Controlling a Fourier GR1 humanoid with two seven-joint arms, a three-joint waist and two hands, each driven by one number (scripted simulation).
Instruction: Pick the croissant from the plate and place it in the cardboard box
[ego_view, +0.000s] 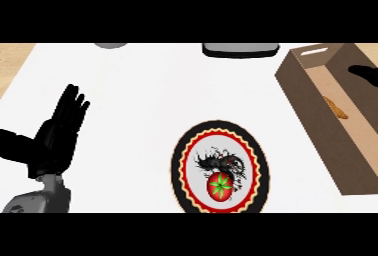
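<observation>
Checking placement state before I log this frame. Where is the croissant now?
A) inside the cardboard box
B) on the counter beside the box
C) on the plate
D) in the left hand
A: the croissant lies on the floor of the cardboard box, while the plate shows only its printed pattern and the left hand rests open and holds nothing.

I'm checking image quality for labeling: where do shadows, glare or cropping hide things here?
Head view: the white counter is washed out bright; the left hand is a black shape without surface detail; the right hand is cut by the frame's edge over the cardboard box; the croissant looks small inside it; the plate reads clearly.
</observation>
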